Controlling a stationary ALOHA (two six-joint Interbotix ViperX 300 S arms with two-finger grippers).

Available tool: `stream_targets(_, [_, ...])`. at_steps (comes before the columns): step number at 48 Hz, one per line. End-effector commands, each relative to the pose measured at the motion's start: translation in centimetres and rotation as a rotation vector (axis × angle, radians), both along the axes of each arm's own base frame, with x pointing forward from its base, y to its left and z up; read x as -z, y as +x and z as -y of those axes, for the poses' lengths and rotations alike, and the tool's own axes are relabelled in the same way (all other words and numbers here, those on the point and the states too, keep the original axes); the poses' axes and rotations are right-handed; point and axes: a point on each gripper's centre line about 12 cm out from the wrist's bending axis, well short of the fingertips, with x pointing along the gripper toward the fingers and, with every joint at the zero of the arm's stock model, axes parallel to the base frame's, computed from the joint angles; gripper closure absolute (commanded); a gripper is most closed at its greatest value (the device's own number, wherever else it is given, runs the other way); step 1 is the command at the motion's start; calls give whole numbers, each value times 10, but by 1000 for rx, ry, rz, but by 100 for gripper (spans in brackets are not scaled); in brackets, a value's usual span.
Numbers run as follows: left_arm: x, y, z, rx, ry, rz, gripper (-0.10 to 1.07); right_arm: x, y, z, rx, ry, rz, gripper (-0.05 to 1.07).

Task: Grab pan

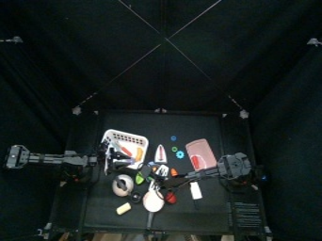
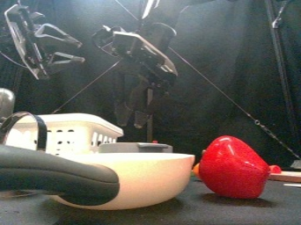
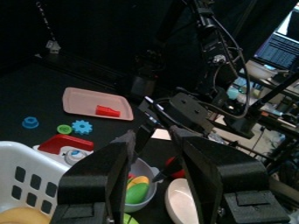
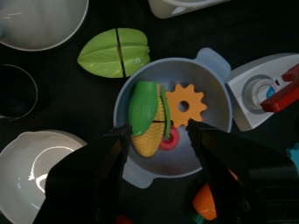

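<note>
The pan (image 2: pixel 147 176) is a white round bowl with a dark grey handle (image 2: pixel 53 176), close to the table's front edge; from above it shows as a white round shape (image 1: pixel 153 200). My right gripper (image 4: pixel 162 136) hangs open over a grey bowl (image 4: pixel 176 68) that holds toy corn and an orange gear, with nothing between its fingers. In the front view that arm (image 2: pixel 141 53) hangs behind the pan. My left gripper (image 3: pixel 156 144) is open and empty, raised at the left (image 2: pixel 41 44).
A white basket (image 2: pixel 70 136) stands behind the pan and a red toy fruit (image 2: pixel 231 167) lies to its right. A pink tray (image 3: pixel 87 101) sits further back. Beside the grey bowl are a green halved toy (image 4: pixel 114 51), white bowls (image 4: pixel 41 171) and a black ring (image 4: pixel 14 92).
</note>
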Motion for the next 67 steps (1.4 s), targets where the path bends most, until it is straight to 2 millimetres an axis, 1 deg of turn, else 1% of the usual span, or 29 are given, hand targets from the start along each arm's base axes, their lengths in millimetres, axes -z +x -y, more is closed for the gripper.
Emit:
stream_targets(1, [-4, 1, -1, -5, 3, 14, 19, -30, -1, -25, -38, 42, 69, 15])
stream_targets(5, [-3, 1, -1, -4, 4, 10, 19, -33, -4, -47, -64, 78, 67, 15])
stream_targets(11, [-3, 1, -1, -5, 3, 11, 19, -41, -10, -62, -51, 129, 38, 15])
stream_targets(14, [-3, 1, -1, -5, 2, 9, 19, -48, -14, -64, -28, 150, 14, 15])
stream_targets(17, [-2, 1, -1, -7, 2, 9, 19, -51, -18, -67, -9, 169, -16, 15])
stream_targets(20, [-2, 1, -1, -7, 2, 9, 19, -51, -18, -69, 27, 184, -32, 15])
stream_targets(24, [-1, 0, -2, -9, 4, 6, 19, -50, -18, -67, 101, 191, -29, 15])
stream_targets(29, [-1, 0, -3, -13, 2, 4, 19, -40, -19, -63, 145, 167, -29, 15])
stream_targets(33, [-1, 0, -3, -16, 2, 4, 19, -30, -19, -66, 130, 166, -32, 15])
stream_targets(40, [-1, 0, -5, -22, 2, 4, 19, -20, -19, -71, 116, 203, -22, 15])
stream_targets(48, [0, 0, -5, -24, 2, 3, 19, -7, -23, -68, 118, 205, -40, 15])
stream_targets(60, [0, -1, -5, -25, 2, 3, 19, 16, -25, -73, 103, 260, -33, 16])
stream_targets(67, [0, -1, -5, -25, 2, 3, 19, 30, -26, -68, 103, 265, -35, 16])
